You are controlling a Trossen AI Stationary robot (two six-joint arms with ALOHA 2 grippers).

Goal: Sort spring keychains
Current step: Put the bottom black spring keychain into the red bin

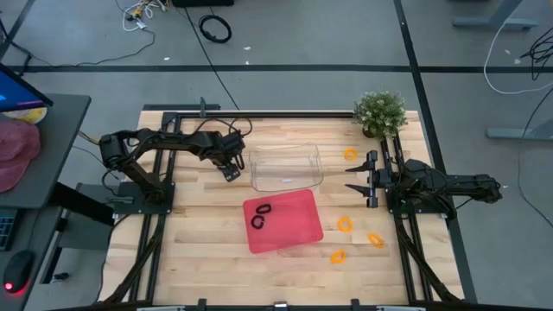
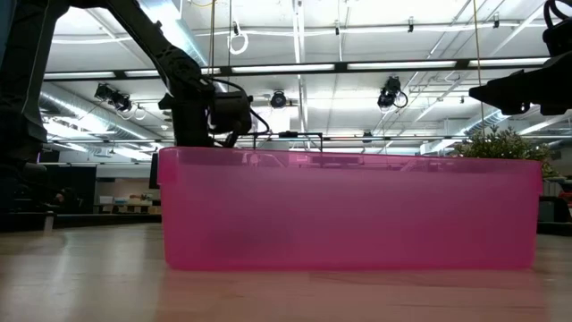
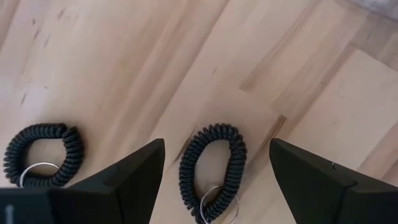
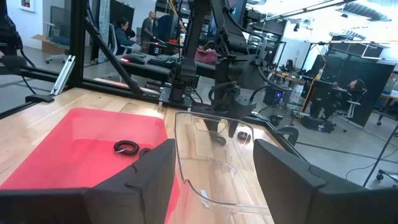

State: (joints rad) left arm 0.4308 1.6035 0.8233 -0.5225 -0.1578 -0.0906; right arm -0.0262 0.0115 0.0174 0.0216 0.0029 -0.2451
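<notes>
My left gripper (image 1: 232,170) (image 3: 217,143) is open and hovers over the table just left of the clear tray (image 1: 287,166). One black spring keychain (image 3: 211,167) lies flat on the wood between its fingers, untouched; a second black one (image 3: 42,155) lies beside it. Two more black keychains (image 1: 260,216) lie in the red tray (image 1: 298,233); the right wrist view shows both of them (image 4: 126,147), one partly hidden. Several orange keychains lie on the table's right part: one (image 1: 349,155) near the plant, three (image 1: 345,224) (image 1: 375,239) (image 1: 338,256) right of the red tray. My right gripper (image 1: 359,177) (image 4: 214,144) waits open at the right.
A potted plant (image 1: 380,112) stands at the far right corner. The clear tray (image 4: 211,155) sits behind the red tray (image 2: 349,210), which fills the low view. Bare wood lies left of the red tray and along the near edge. People sit at desks beyond the table.
</notes>
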